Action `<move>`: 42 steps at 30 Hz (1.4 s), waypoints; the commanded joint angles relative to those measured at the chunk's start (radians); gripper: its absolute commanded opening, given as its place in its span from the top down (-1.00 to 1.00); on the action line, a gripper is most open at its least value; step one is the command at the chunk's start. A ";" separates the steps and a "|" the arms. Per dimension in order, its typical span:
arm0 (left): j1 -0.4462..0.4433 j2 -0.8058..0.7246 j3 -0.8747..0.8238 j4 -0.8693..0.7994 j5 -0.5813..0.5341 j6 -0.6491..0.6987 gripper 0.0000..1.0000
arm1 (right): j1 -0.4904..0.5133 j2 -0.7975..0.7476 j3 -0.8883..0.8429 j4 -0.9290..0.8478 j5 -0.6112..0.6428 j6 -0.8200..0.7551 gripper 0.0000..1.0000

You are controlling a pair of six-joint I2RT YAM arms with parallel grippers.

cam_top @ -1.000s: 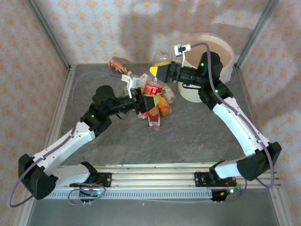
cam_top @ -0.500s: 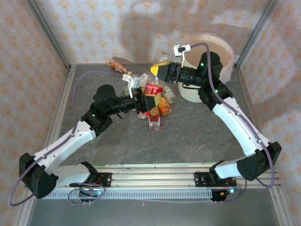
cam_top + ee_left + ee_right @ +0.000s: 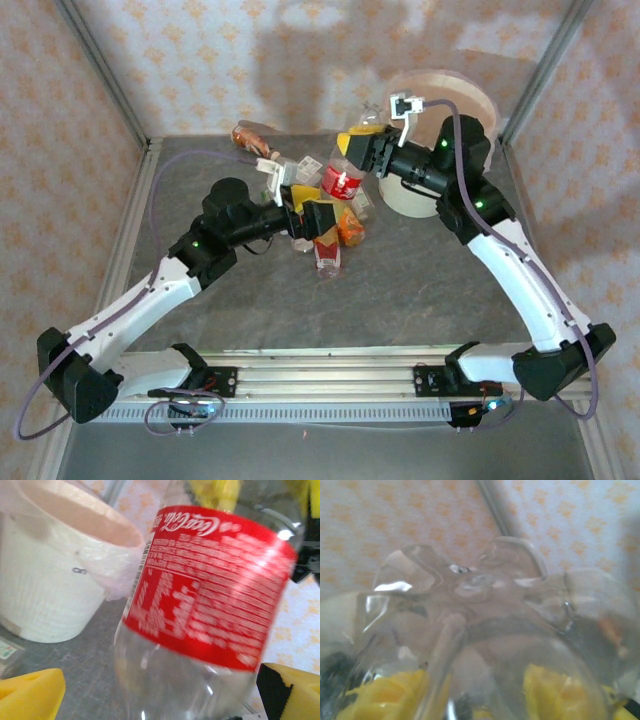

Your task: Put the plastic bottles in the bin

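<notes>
Red-label bottle (image 3: 343,182) is clamped by its clear end in the right gripper (image 3: 350,155) and held above the pile (image 3: 335,238), just beside the bin (image 3: 405,200). The left gripper (image 3: 315,212) is spread wide, its pads (image 3: 30,692) clear of the bottle. The bottle is judged empty, so light, thin-walled, easily crushed and slick. The stiffer base or neck is preferred for grip, not the label band.

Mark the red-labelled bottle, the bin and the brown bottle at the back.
red-labelled bottle (image 3: 210,580), left wrist view, red label.
bin (image 3: 45,600), left wrist view, white outer wall.
brown bottle (image 3: 250,135), top view, its body.
</notes>
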 commanded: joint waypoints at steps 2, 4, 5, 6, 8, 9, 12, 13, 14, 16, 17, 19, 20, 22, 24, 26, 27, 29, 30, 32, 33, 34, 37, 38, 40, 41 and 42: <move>0.002 -0.061 -0.020 -0.073 -0.218 0.018 -1.00 | -0.004 -0.007 0.106 -0.145 0.261 -0.123 0.18; 0.002 -0.073 -0.029 -0.101 -0.303 0.006 -1.00 | -0.015 0.016 0.155 -0.187 0.311 -0.136 0.19; 0.002 -0.079 -0.032 -0.116 -0.345 0.002 -1.00 | -0.018 0.032 0.178 -0.202 0.335 -0.149 0.20; 0.002 -0.082 -0.034 -0.132 -0.383 -0.006 -1.00 | -0.022 0.043 0.198 -0.214 0.357 -0.166 0.20; 0.002 -0.088 -0.033 -0.178 -0.471 -0.023 -1.00 | -0.028 0.067 0.242 -0.242 0.410 -0.208 0.20; 0.002 -0.090 -0.033 -0.201 -0.509 -0.031 -1.00 | -0.032 0.080 0.266 -0.257 0.442 -0.231 0.20; 0.003 -0.100 -0.039 -0.245 -0.576 -0.046 -1.00 | -0.047 0.116 0.333 -0.300 0.523 -0.278 0.20; 0.003 -0.103 -0.044 -0.255 -0.590 -0.050 -1.00 | -0.052 0.125 0.354 -0.316 0.547 -0.295 0.21; 0.003 -0.107 -0.048 -0.263 -0.604 -0.054 -1.00 | -0.056 0.132 0.370 -0.327 0.570 -0.308 0.21; 0.004 -0.116 -0.057 -0.283 -0.638 -0.060 -1.00 | -0.071 0.148 0.401 -0.349 0.627 -0.342 0.22; 0.003 -0.118 -0.061 -0.291 -0.654 -0.060 -1.00 | -0.083 0.157 0.414 -0.357 0.651 -0.355 0.22; 0.004 -0.123 -0.068 -0.305 -0.683 -0.060 -1.00 | -0.115 0.179 0.438 -0.360 0.713 -0.388 0.23; 0.005 -0.125 -0.072 -0.307 -0.691 -0.060 -1.00 | -0.132 0.191 0.451 -0.358 0.738 -0.405 0.23; 0.006 -0.125 -0.074 -0.313 -0.704 -0.061 -1.00 | -0.175 0.226 0.485 -0.349 0.796 -0.438 0.24; 0.007 -0.123 -0.073 -0.317 -0.709 -0.089 -1.00 | -0.221 0.271 0.526 -0.342 0.827 -0.448 0.25; 0.006 -0.123 -0.074 -0.321 -0.714 -0.091 -1.00 | -0.268 0.319 0.567 -0.330 0.836 -0.452 0.25; 0.006 -0.123 -0.074 -0.324 -0.717 -0.092 -1.00 | -0.288 0.344 0.589 -0.321 0.834 -0.452 0.25; 0.008 -0.124 -0.074 -0.330 -0.724 -0.092 -1.00 | -0.320 0.400 0.648 -0.322 0.802 -0.445 0.25; 0.007 -0.125 -0.073 -0.334 -0.728 -0.092 -1.00 | -0.334 0.433 0.683 -0.328 0.759 -0.442 0.25; 0.009 -0.124 -0.076 -0.337 -0.732 -0.092 -1.00 | -0.351 0.501 0.742 -0.334 0.670 -0.434 0.25; 0.010 -0.122 -0.077 -0.337 -0.735 -0.093 -1.00 | -0.355 0.541 0.777 -0.351 0.629 -0.436 0.26; 0.011 -0.121 -0.079 -0.337 -0.737 -0.095 -1.00 | -0.355 0.581 0.814 -0.379 0.595 -0.442 0.28; 0.011 -0.119 -0.083 -0.343 -0.740 -0.101 -1.00 | -0.355 0.670 0.889 -0.475 0.534 -0.430 0.33; 0.011 -0.119 -0.086 -0.345 -0.741 -0.104 -1.00 | -0.355 0.684 0.888 -0.487 0.516 -0.427 0.33; 0.012 -0.121 -0.093 -0.346 -0.747 -0.103 -1.00 | -0.355 0.694 0.851 -0.480 0.454 -0.437 0.30; 0.012 -0.121 -0.097 -0.348 -0.750 -0.100 -1.00 | -0.355 0.698 0.827 -0.467 0.419 -0.444 0.28; 0.015 -0.119 -0.097 -0.352 -0.749 -0.097 -1.00 | -0.355 0.700 0.810 -0.458 0.391 -0.450 0.25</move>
